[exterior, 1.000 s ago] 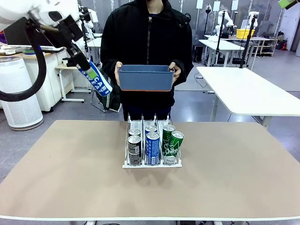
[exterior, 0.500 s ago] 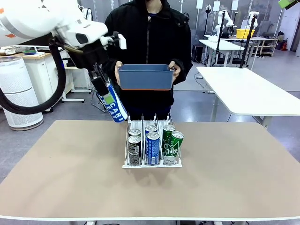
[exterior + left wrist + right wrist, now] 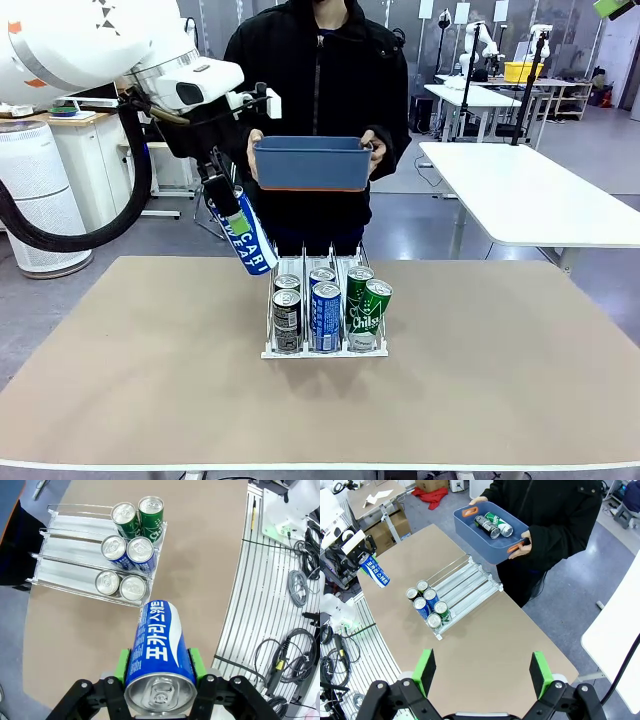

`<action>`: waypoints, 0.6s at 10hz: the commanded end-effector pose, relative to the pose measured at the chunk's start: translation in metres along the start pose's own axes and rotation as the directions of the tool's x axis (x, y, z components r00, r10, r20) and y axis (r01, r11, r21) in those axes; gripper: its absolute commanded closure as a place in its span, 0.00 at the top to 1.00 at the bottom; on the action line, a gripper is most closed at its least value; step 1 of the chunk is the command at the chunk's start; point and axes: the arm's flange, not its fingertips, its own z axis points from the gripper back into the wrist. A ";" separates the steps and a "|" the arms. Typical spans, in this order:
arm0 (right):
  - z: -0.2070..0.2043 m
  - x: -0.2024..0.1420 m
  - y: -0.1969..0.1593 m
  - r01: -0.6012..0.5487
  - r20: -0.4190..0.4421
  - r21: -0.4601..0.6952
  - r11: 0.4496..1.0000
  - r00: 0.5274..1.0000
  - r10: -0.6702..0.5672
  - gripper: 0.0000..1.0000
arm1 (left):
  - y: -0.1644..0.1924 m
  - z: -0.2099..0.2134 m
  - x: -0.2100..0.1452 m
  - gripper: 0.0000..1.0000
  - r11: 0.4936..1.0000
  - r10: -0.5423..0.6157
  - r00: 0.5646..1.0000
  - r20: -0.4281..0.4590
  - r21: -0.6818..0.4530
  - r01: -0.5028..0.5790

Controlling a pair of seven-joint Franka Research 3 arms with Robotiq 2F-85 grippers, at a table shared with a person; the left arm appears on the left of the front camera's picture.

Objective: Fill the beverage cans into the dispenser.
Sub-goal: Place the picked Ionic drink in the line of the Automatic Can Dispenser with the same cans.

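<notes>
Blue can [image 3: 157, 635] sits clamped between the left claw's [image 3: 159, 664] green pads [image 3: 121, 664], the rack [image 3: 65, 552] lying beyond it at eleven o'clock; the right claw [image 3: 483, 672] gapes wide, empty.

Left gripper [image 3: 159, 662] clenched, right gripper [image 3: 483, 672] spread

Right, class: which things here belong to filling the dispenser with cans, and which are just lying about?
Part of the job:
- dispenser
- six cans in it
- blue can in the left end effector
- blue bin with two more cans, held by the person

Lying about:
- white side table
- air purifier
- cables
</notes>
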 end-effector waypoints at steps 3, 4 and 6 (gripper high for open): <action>0.000 -0.001 0.000 0.001 0.001 0.003 1.000 1.000 -0.001 1.00 | 0.000 0.000 0.000 0.57 1.000 0.001 1.000 0.001 0.002 -0.001; 0.000 -0.001 0.000 0.001 0.001 0.003 1.000 1.000 -0.001 1.00 | -0.002 -0.015 0.015 0.57 1.000 -0.006 1.000 -0.028 0.018 0.007; 0.000 -0.001 0.000 0.001 0.001 0.003 1.000 1.000 -0.001 1.00 | -0.026 -0.053 0.047 0.57 1.000 0.020 0.999 -0.027 0.021 -0.019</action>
